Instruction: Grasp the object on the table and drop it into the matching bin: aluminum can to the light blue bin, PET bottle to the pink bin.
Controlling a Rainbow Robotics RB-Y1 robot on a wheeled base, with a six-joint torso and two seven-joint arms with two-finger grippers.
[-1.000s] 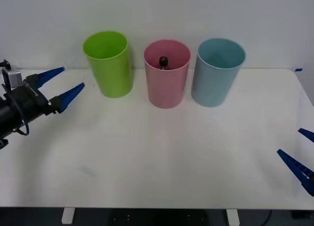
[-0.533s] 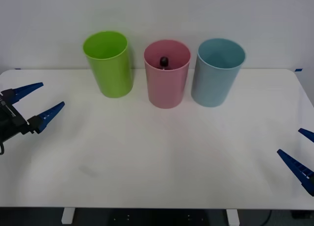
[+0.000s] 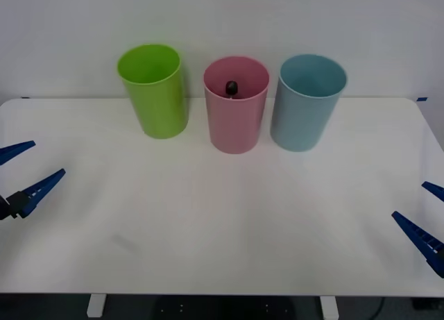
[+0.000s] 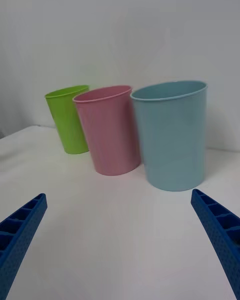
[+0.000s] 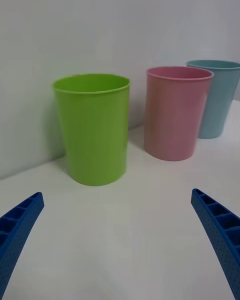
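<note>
Bottle (image 3: pixel 231 88): sitting inside the pink bin (image 3: pixel 236 119) — only the black cap can be made out over the rim, so the right bin was matched (PET goes to pink).

Pink bin: middle of a row of three at the back of the table (image 3: pixel 229 223), just beside its neighbours but not touching them as far as can be seen.

Blue bin (image 3: pixel 306 105): on the right of the row, nothing visible inside from the front view. It's meant for cans, so it's judged to be unused here.

Green bin (image 3: pixel 154 91): on the left of the row, not part of the sorting rule.

Left gripper (image 3: pixel 24 173): raised at the left table edge, fingers spread wide, nothing held. In its wrist view the green bin is nearest, well apart from the fingertips.

Right gripper (image 3: pixel 427 216): parked at the right edge, also wide apart and empty, pointed toward the blue bin.

Task status: looks done — nothing is left on the tabletop to be grasped.

Why the arms sit out there: probably so the bins and middle of the table are kept unobstructed.
</note>
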